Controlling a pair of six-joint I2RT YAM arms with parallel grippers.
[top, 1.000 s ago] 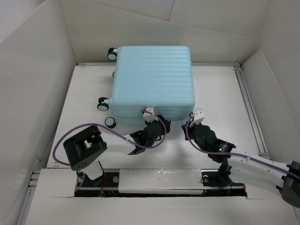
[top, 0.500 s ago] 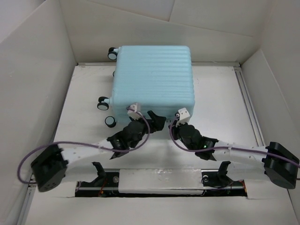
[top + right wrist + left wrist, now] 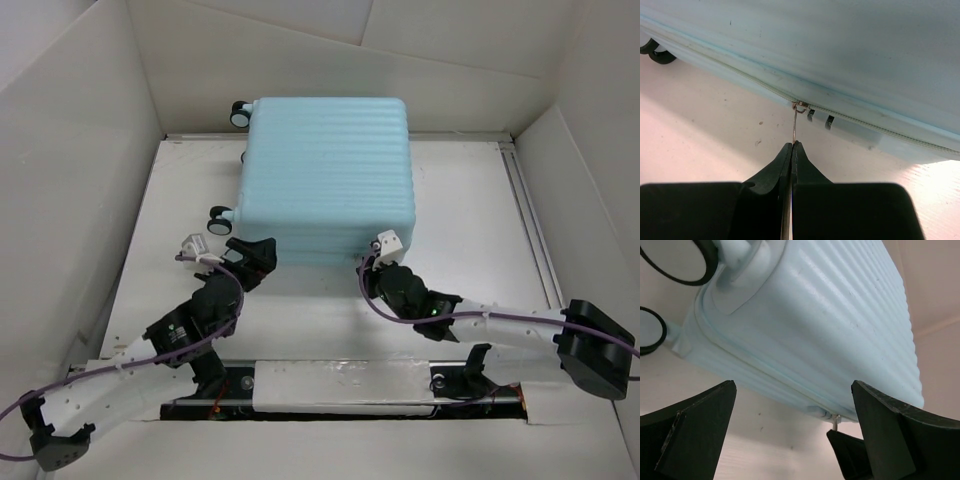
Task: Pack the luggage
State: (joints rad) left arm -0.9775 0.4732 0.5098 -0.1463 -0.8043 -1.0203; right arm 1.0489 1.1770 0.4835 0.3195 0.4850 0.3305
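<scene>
The luggage (image 3: 328, 175) lies shut on the tabletop (image 3: 470, 220), the right tool (image 3: 791, 147) pinching its zipper pull (image 3: 796, 122), the left tool (image 3: 258, 262) spread empty near the wheels (image 3: 219, 215), so zipping seems unfinished.

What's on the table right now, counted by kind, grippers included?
suitcase: 1
wheels clearly seen from above: 2
zipper pull: 1
grippers: 2 (left gripper open, right gripper shut on the zipper pull)
Total: 6
</scene>
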